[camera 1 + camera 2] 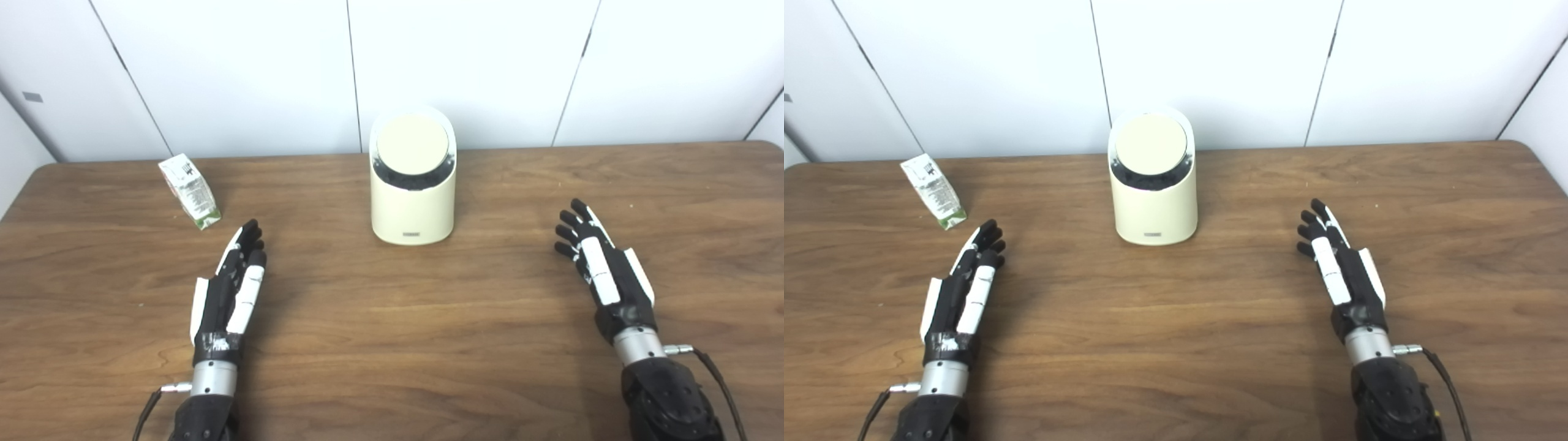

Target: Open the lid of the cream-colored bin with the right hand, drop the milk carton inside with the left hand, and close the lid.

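Over the worktop (pixel 392 343) my left hand (pixel 229 288) and right hand (pixel 603 269) hover with fingers stretched out, holding nothing. Just beyond my left hand lies the milk carton (pixel 188 190). Between them, farther back, stands the cream-colored bin (pixel 413 177), its lid (pixel 412 146) closed.

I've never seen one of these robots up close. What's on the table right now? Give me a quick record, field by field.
surface: wooden table
bin: cream-colored bin, upright at centre back, round lid closed
carton: milk carton, back left, apart from the bin and untouched
left hand: left hand open, holding nothing, fingers pointing forward
right hand: right hand open, holding nothing, off to the right of the bin
progress: nothing begun yet
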